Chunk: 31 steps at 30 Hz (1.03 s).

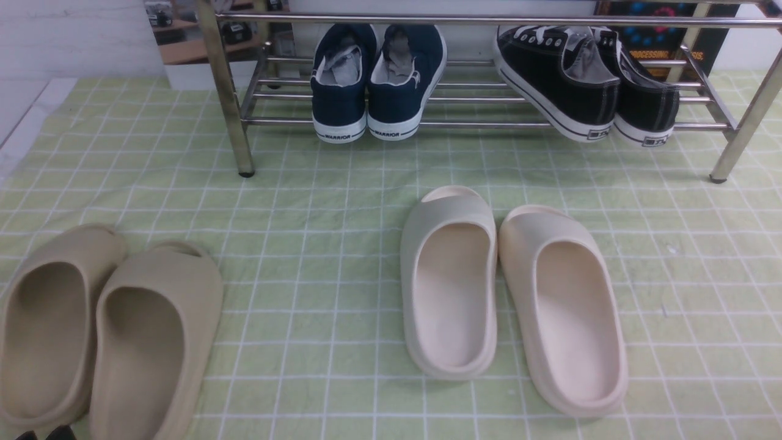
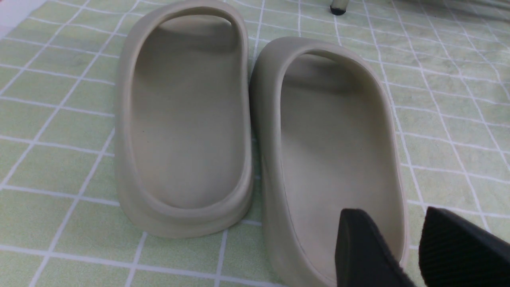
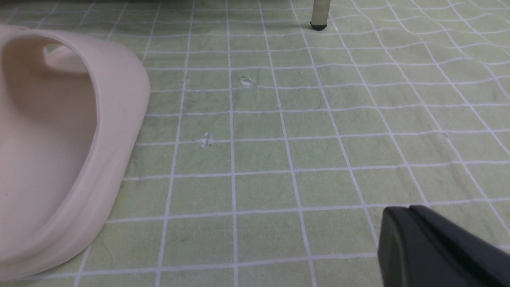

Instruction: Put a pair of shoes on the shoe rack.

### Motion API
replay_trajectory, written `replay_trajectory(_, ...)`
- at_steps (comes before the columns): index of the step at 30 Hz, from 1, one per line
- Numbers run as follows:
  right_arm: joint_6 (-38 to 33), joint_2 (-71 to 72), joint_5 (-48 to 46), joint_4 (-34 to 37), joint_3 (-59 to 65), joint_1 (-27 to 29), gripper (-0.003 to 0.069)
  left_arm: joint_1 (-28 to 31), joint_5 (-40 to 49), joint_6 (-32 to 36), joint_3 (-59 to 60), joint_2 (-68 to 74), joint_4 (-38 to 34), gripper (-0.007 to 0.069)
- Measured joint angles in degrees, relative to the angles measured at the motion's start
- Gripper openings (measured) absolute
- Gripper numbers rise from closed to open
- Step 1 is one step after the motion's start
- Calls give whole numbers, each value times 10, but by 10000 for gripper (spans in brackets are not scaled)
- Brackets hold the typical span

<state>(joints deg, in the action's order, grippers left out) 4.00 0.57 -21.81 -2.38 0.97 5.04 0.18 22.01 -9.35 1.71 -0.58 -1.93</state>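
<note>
Shoe rack [image 1: 237, 110]: glossy metal tubing | black sneakers [image 1: 565, 79], rack's right side: matt canvas-like cloth, smooth white rubber-like edging | navy WARRIOR sneakers [image 1: 398, 85], rack's left side: matt cloth, pale rubber-like soles | foam-like slides [image 1: 568, 305], before rack: smooth, matt | checked cloth [image 1: 317, 256], under rack: matt, lightly wrinkled

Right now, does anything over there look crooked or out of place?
Yes, mildly: the black sneakers sit askew on the shoe rack, angled and overlapping, while the navy pair beside them stands neatly side by side. Nothing looks spilled.
</note>
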Motion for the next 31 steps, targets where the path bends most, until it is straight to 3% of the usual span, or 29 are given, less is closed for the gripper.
replay_trajectory(31,0,0,0,0,0,0,32,0,0,0,0,0,0,239)
